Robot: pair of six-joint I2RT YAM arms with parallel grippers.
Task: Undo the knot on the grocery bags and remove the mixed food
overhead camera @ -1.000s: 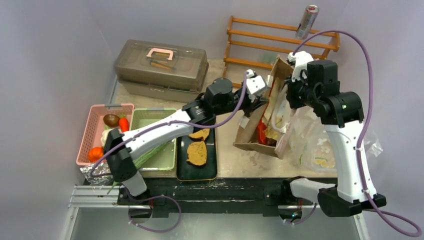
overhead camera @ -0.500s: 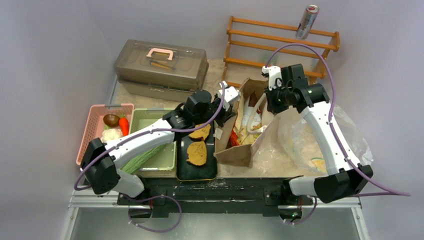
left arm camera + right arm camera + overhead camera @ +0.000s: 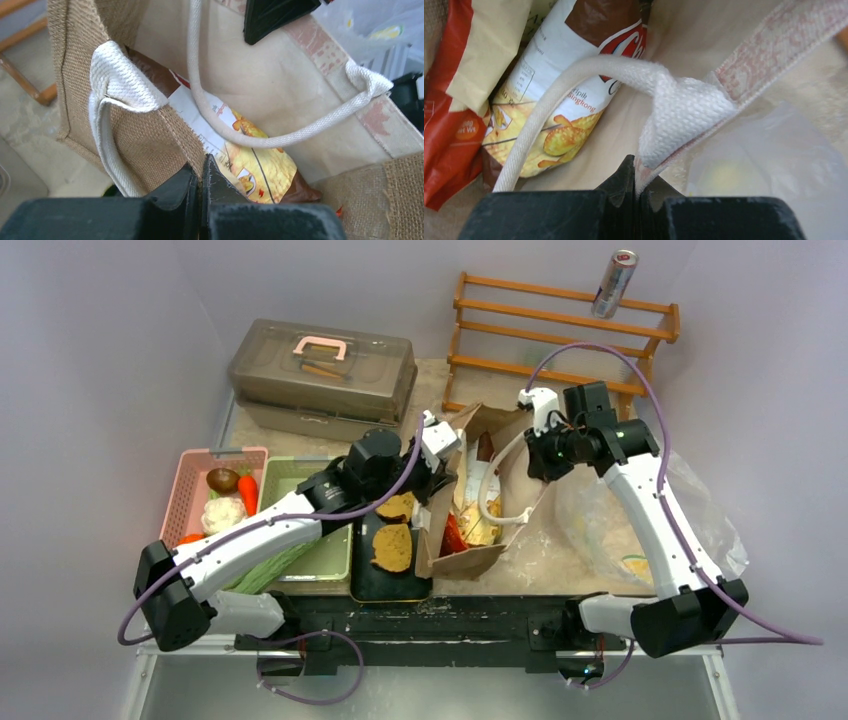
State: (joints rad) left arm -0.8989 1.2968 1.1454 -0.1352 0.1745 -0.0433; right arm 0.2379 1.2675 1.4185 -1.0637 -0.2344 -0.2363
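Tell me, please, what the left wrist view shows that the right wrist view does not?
Only the left wrist view shows more than a bit of the wooden rack. Only the right wrist view shows a red packet's face. Both show the snack packet, a white handle and the brown bag's inner wall, with the left end effector or the right end effector shut on its rim.
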